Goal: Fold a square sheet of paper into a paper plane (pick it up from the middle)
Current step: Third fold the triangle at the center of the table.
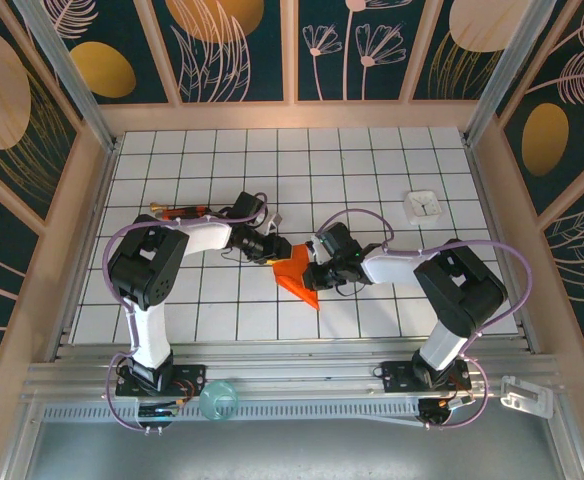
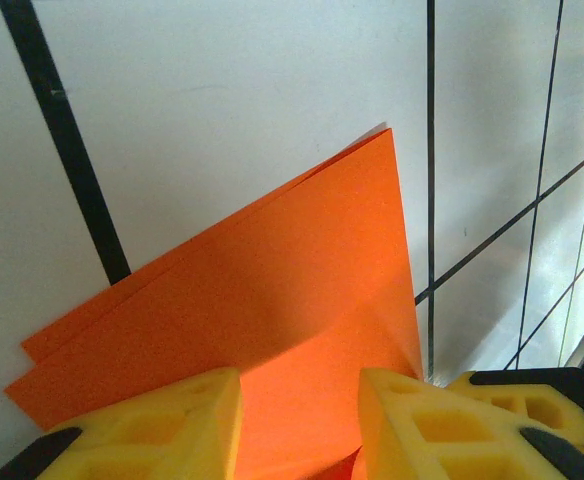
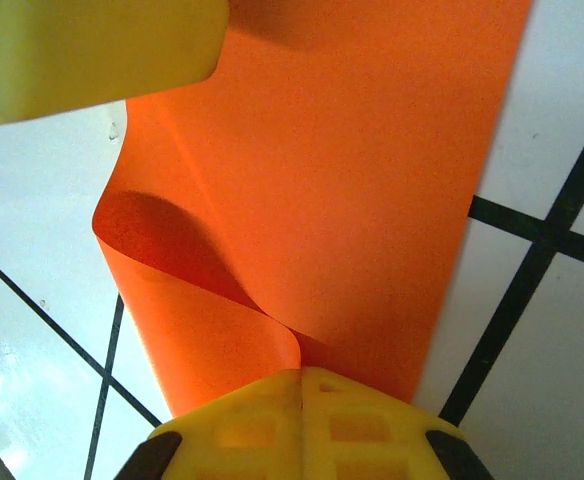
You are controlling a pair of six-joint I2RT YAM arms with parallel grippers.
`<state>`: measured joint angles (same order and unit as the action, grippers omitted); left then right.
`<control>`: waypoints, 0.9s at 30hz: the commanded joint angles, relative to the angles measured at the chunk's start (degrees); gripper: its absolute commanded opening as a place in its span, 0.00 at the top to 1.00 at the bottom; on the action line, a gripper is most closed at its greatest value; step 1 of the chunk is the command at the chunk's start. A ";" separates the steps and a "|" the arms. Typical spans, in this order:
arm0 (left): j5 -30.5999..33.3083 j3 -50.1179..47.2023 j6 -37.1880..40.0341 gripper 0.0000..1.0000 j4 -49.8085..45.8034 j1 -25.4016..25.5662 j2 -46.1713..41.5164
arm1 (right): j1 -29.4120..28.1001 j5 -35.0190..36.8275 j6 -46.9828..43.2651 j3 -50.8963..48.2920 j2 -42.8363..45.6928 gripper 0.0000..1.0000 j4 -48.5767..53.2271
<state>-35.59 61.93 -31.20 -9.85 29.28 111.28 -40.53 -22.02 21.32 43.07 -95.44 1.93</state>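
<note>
right fingers [image 3: 242, 430] pinch shut on the orange paper [image 3: 352, 180] to fold it; left fingers [image 2: 152, 430] — spread apart — hold it flat

Both arms bend at the elbow and reach inward, so their wrists almost meet in the middle. The left end effector [image 1: 273, 248] angles downward with its yellow fingers [image 2: 162, 420] apart. The right end effector [image 1: 313, 272] has its fingers pressed together, pinching the orange paper [image 3: 352, 180].
</note>
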 commanded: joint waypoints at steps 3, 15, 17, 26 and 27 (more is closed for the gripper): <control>3.69 -1.18 1.50 0.62 -2.99 0.16 3.54 | 0.20 0.84 -0.41 -0.35 -1.24 1.00 1.19; 3.82 -1.24 1.41 0.62 -2.99 0.16 3.24 | -0.13 2.57 -0.41 -0.42 -1.74 1.00 1.93; 3.78 -1.11 1.27 0.62 -2.99 0.17 3.31 | -0.15 2.98 -0.54 -0.46 -1.84 1.00 2.13; 2.04 2.15 -0.69 0.59 -2.57 0.12 2.21 | -0.25 4.75 -1.00 -1.05 -2.19 1.00 3.59; 1.81 2.63 -1.13 0.58 -2.40 0.13 1.72 | -0.24 4.88 -1.02 -1.10 -2.12 1.00 3.62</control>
<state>-35.53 63.18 -31.55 -10.66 29.32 111.50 -40.60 -21.43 21.32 43.07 -95.64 1.91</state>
